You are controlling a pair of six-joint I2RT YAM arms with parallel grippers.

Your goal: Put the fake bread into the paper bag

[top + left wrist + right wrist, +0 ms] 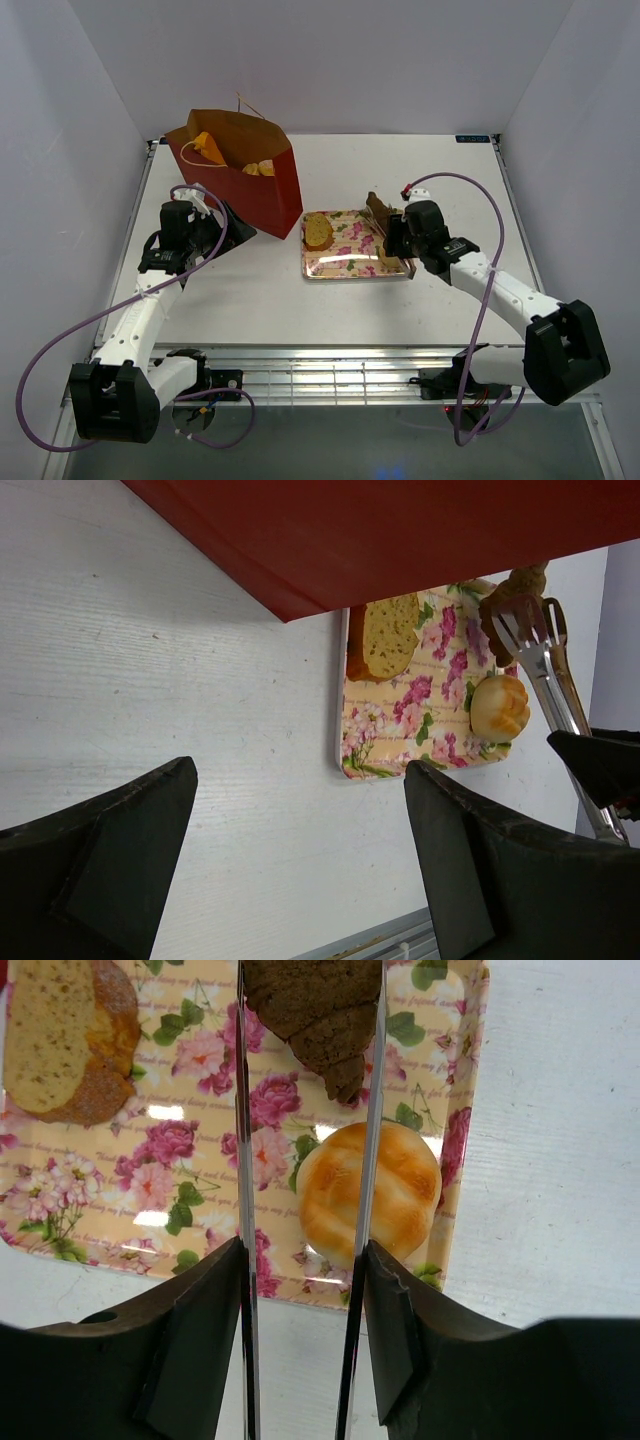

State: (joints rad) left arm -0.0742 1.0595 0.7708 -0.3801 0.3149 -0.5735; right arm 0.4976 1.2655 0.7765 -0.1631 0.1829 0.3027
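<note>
Pickup looks to be the step in hand. The right gripper [305, 1295] clamps metal tongs [243, 1160], whose blades pinch a brown croissant [305, 1010] at the far right of the floral tray [345, 268]. Its long axis runs along the tongs, with the tapered tip pointing near. The next move calls for a lift and a carry left to the open top of the paper bag [245, 175]. The left gripper [300, 780] stands spread and empty beside the bag. A toast slice [318, 231] and a round roll [370, 1195] lie on the tray.

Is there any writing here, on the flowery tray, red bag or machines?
No text is legible.
Floral tray: faint cursive script between the roses, too blurred to read.
Small blue sticker, far right corner: too small to read.
Paper bag: no print.
</note>
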